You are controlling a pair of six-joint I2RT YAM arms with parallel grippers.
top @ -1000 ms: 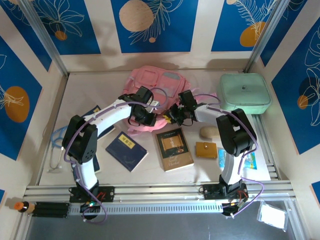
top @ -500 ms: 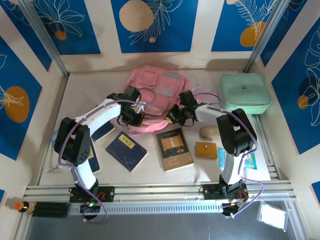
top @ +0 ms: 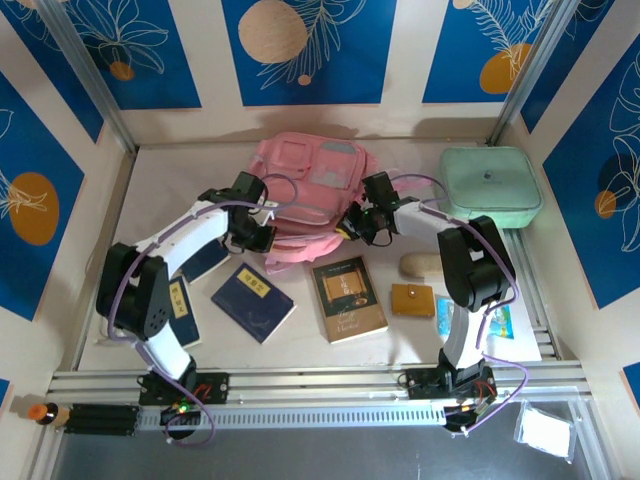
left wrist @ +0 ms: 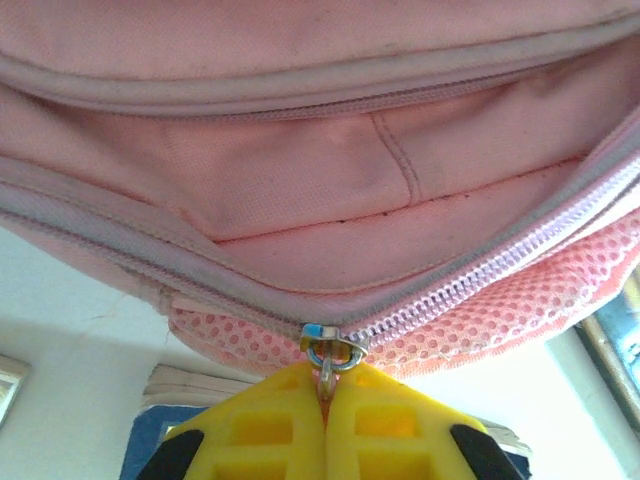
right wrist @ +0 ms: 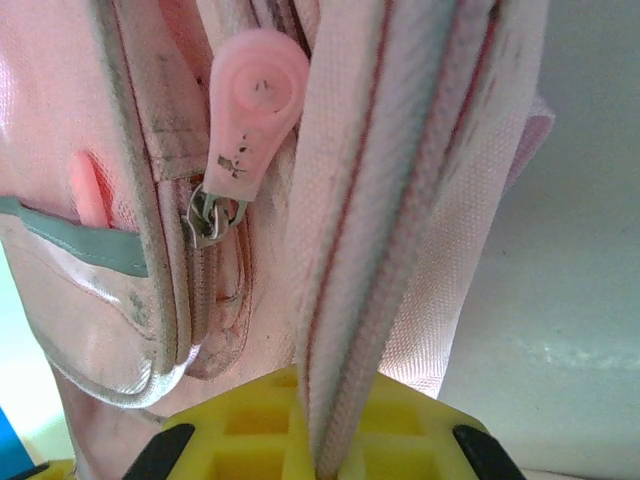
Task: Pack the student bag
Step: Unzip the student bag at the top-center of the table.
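— Left tool (left wrist: 325, 392), what is it on?

— Its fingers are pressed together on the metal zip pull (left wrist: 333, 350) of the student bag (top: 312, 178), at the bag's near left side. The zip is part open there, and the inside looks bare to me.

— So how far along would you say?

— Early, I'd judge. The bag lies flat at the far middle of the bench. The goods are all out on the bench, nearer than the bag: dark blue books (top: 252, 301), a brown book (top: 348, 297) and a tan wallet (top: 412, 299). The mint-green case (top: 490, 185) sits toward the far right corner. Opening the mouth looks like the step in hand. Loading is all left to do.

— And the right tool (right wrist: 322, 405)?

— Clamped on a pink fabric band (right wrist: 400, 180) at the bag's near right side. Strap or mouth rim, I cannot tell. Both tools touch the bag's near edge, one on each side.
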